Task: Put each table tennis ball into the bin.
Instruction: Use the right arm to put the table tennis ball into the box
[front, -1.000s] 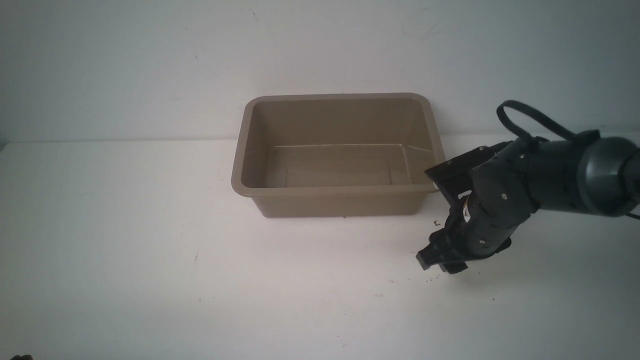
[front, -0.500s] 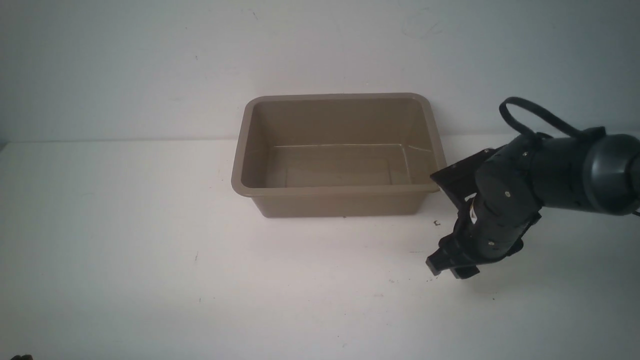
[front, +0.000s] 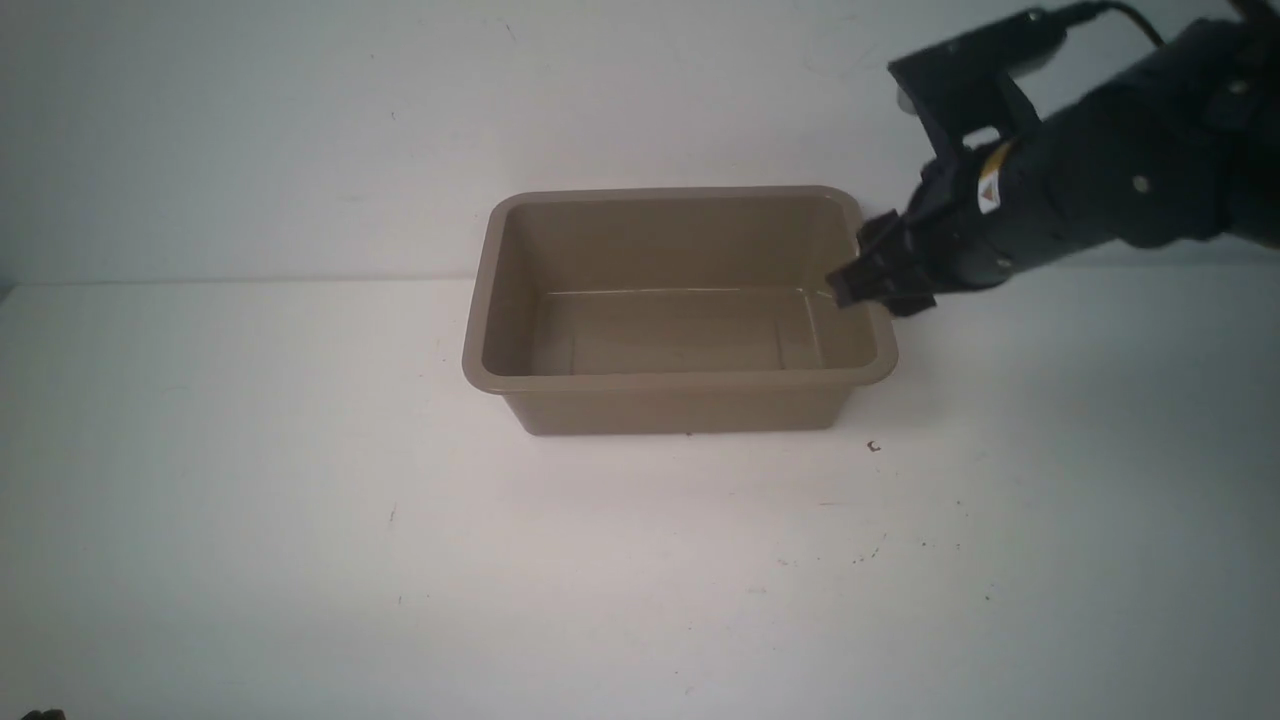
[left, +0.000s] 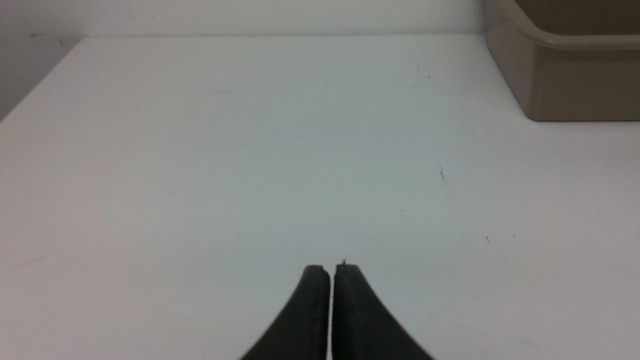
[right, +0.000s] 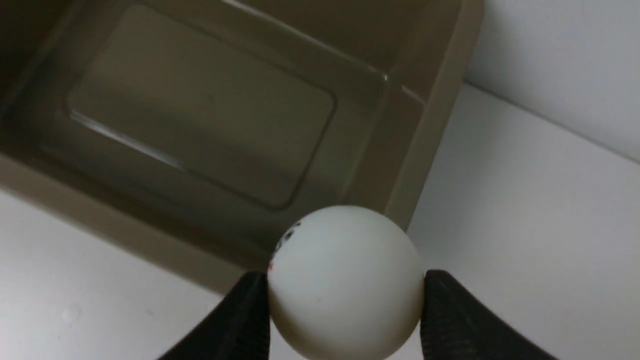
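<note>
The taupe-brown bin (front: 500, 300) stands on the white table near the back wall and looks empty. My right gripper (front: 880, 285) is raised over the bin's right rim. In the right wrist view it (right: 345, 300) is shut on the white table tennis ball (right: 345, 280), which hangs over the bin's rim corner (right: 430, 120). The ball is hidden by the gripper in the front view. My left gripper (left: 330, 270) is shut and empty, low over the table, with the bin's corner (left: 565, 75) ahead to one side.
The white table (front: 300, 520) has small dark specks (front: 874, 446) in front of the bin's right end. A pale wall (front: 300, 120) rises just behind the bin. The table's left edge (left: 40, 85) shows in the left wrist view.
My right gripper has risen from the table in front of the bin's right end and moved back, up over the bin's right rim. The bin has not moved.
</note>
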